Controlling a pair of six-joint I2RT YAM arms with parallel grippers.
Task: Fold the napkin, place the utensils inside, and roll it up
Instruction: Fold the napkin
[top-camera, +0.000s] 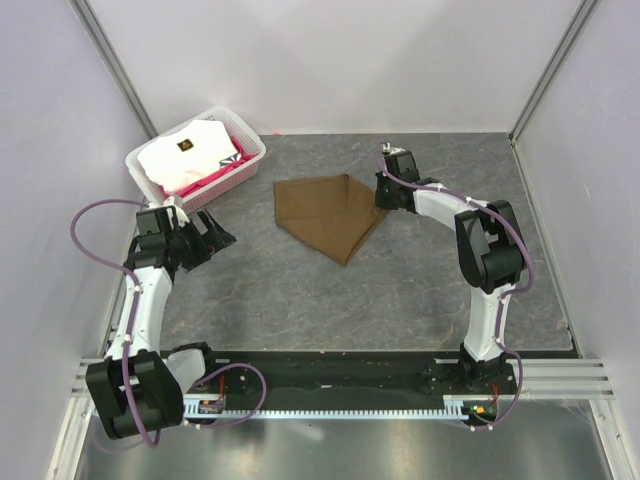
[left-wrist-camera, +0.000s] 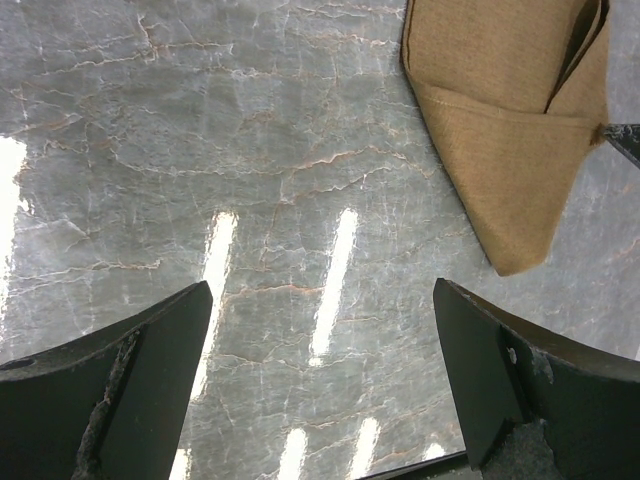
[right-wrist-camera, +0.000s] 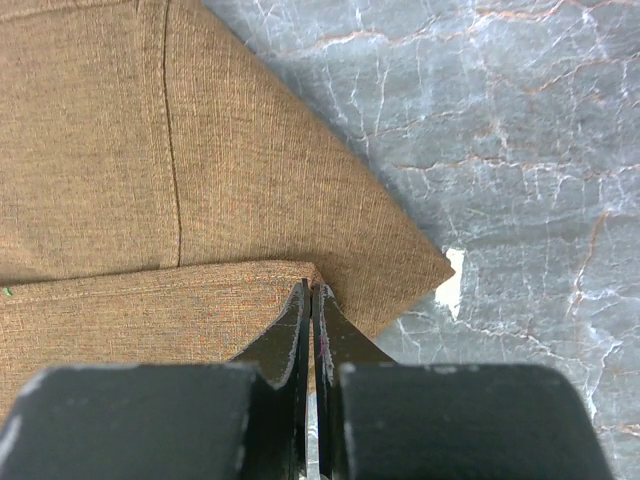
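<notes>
While the right gripper (right-wrist-camera: 311, 295) is pressing its two fingers tight together, it is pinching a corner of the top layer of the napkin (right-wrist-camera: 200, 180), and the thin brown cloth is sitting clamped between the tips. Around that pinch the napkin is lying folded, with one layer lying over another, a stitched hem running along the upper layer, and a pointed corner of the lower layer sticking out just past the fingers onto the table (top-camera: 400, 290). In the top view the napkin is resting flat near the middle of the grey marbled table, its lower point aiming toward the arms, and the right arm is reaching in to its right corner.

The left gripper (left-wrist-camera: 322, 290) is holding its jaws wide apart with nothing between them, and it is hovering over bare table, well left of the napkin. Behind the left arm, a white basket (top-camera: 250, 160) is sitting at the far left corner, holding a white cloth (top-camera: 190, 155) and a pink cloth (top-camera: 215, 178).
</notes>
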